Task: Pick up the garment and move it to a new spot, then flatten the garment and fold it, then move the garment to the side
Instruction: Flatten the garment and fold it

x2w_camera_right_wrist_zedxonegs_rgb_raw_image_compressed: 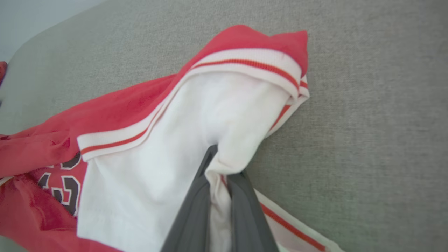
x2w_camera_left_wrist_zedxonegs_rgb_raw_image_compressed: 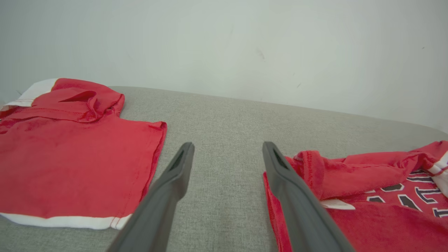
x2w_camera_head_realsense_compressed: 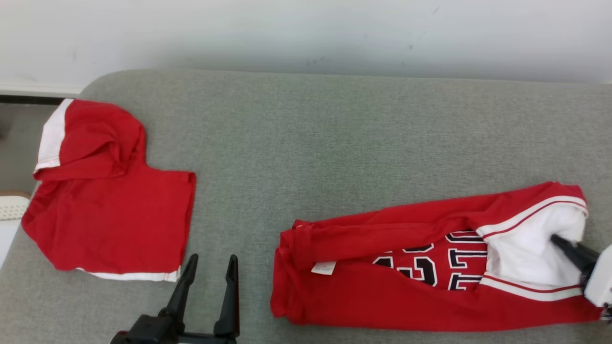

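Your right gripper [x2w_camera_right_wrist_zedxonegs_rgb_raw_image_compressed: 224,164] is clamped on the white sleeve [x2w_camera_right_wrist_zedxonegs_rgb_raw_image_compressed: 147,175] of the red soft-fabric jersey shirt [x2w_camera_head_realsense_compressed: 363,296]; lift slowly, don't let it slip. Left gripper [x2w_camera_head_realsense_compressed: 210,270] spread, free.

Long, dark, tapered jaws; pale right wrist housing [x2w_camera_head_realsense_compressed: 601,279].

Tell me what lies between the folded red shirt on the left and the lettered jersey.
Bare grey padded surface, with the open left gripper over its near part. Both the head view and the left wrist view show this.
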{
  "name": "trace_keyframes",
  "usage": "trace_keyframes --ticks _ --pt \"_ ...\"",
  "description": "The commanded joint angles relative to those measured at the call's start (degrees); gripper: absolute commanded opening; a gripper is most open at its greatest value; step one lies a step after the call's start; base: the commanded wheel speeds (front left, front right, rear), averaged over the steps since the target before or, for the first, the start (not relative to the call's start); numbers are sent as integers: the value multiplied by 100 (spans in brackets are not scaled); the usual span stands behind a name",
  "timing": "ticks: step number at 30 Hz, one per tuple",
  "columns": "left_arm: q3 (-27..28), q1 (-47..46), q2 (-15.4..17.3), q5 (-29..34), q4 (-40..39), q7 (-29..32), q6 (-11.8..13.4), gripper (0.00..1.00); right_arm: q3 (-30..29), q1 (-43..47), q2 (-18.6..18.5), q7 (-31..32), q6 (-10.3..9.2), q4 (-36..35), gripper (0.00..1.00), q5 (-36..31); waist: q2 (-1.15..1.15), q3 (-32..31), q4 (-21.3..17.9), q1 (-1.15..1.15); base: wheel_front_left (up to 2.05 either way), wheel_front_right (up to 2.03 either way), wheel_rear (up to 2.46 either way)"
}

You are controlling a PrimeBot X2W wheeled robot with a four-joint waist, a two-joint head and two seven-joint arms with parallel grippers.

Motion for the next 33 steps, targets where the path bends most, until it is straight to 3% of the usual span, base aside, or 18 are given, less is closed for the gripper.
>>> trace_keyframes --ticks 1,3,12,18,23,27,33 --pt "75 97 -1 112 59 -2 -54 100 -144 70 -204 -89 -1 50 0 63 0 -83 -122 0 0 0 0" --pt "90 99 -4 152 80 -2 -82 100 -222 82 -294 -116 -3 84 0 88 0 -94 -157 0 0 0 0" --pt "185 143 -26 176 310 -2 -259 100 -971 282 -1339 -471 -3 388 0 127 0 -192 -316 0 0 0 0" --pt "139 189 -32 66 356 -1 -237 100 -1115 431 -1717 -365 -3 -139 0 305 0 -313 -368 0 0 0 0" --pt "52 230 -32 3 329 -1 -155 100 -939 555 -1615 -66 -3 -1044 0 447 0 -389 -411 0 0 0 0" --pt "-17 162 -32 -29 344 -2 -112 100 -620 687 -1332 150 -3 -1701 0 298 0 -393 -393 0 0 0 0" --pt "-65 157 -33 -99 340 -1 -53 100 -180 931 -447 310 -3 -2058 0 -38 0 -386 -310 0 0 0 0"
